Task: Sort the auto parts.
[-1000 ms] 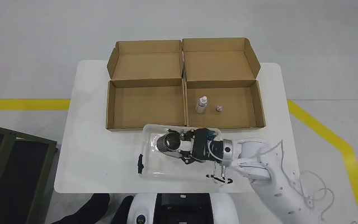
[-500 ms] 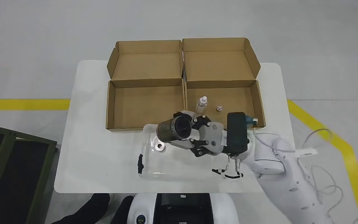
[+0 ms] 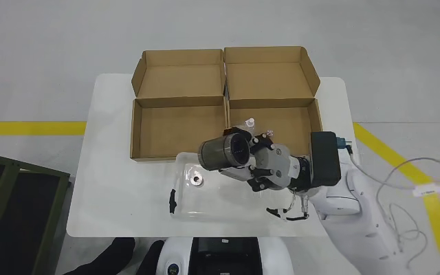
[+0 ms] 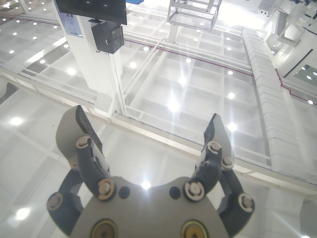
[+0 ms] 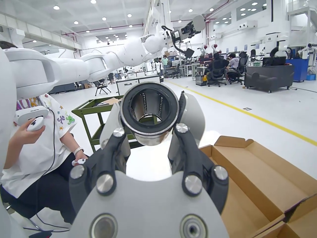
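right gripper (image 5: 150, 121): fingers clamp linear bearing (image 3: 221, 151) by its sides, high over clear tray (image 3: 220, 203); I judge to clear left cardboard box (image 3: 179, 130) walls | left gripper (image 4: 148, 134): fingers wide, empty

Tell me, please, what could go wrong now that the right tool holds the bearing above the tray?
1. The right tool pinches the linear bearing across its smooth round wall; it might slip and drop onto the clear tray.
2. Carried low, it could clip the near wall of the cardboard box that holds two small parts.
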`<state>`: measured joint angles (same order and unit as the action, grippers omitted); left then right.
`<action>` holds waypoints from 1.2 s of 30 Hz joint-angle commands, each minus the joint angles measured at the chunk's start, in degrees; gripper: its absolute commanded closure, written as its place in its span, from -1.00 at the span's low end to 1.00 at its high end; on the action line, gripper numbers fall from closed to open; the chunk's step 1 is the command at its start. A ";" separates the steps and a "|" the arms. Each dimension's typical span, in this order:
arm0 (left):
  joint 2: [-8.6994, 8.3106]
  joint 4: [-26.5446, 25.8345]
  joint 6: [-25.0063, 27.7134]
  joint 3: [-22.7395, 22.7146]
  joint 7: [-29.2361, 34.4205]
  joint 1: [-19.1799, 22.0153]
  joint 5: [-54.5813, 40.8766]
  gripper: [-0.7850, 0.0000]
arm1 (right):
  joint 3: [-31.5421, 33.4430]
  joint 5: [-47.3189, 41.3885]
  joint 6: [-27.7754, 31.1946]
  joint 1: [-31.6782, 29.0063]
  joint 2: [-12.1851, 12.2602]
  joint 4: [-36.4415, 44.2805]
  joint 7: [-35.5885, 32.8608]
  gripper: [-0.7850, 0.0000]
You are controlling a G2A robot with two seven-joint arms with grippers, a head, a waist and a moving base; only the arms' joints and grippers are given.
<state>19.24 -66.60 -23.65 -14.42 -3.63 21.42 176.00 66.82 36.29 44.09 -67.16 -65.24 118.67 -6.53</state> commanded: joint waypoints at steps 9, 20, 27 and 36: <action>0.00 0.00 0.00 0.00 0.00 0.00 0.00 -1.00 | 0.15 0.32 -0.60 -0.16 -0.14 0.09 0.00 1.00; 0.00 0.00 0.00 0.00 0.00 0.00 0.00 -1.00 | -3.47 4.90 -4.13 1.39 -0.70 -2.11 -3.65 1.00; 0.00 0.00 0.00 0.00 0.00 0.00 0.00 -1.00 | -7.74 11.98 -7.58 3.31 -1.28 -3.02 -8.05 1.00; 0.00 0.00 0.00 0.00 0.00 0.00 0.00 -1.00 | -14.43 19.97 -15.02 8.89 -2.99 -10.66 -12.10 1.00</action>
<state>19.24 -66.60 -23.65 -14.42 -3.63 21.42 176.00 53.05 55.03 29.83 -59.00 -68.05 108.74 -18.24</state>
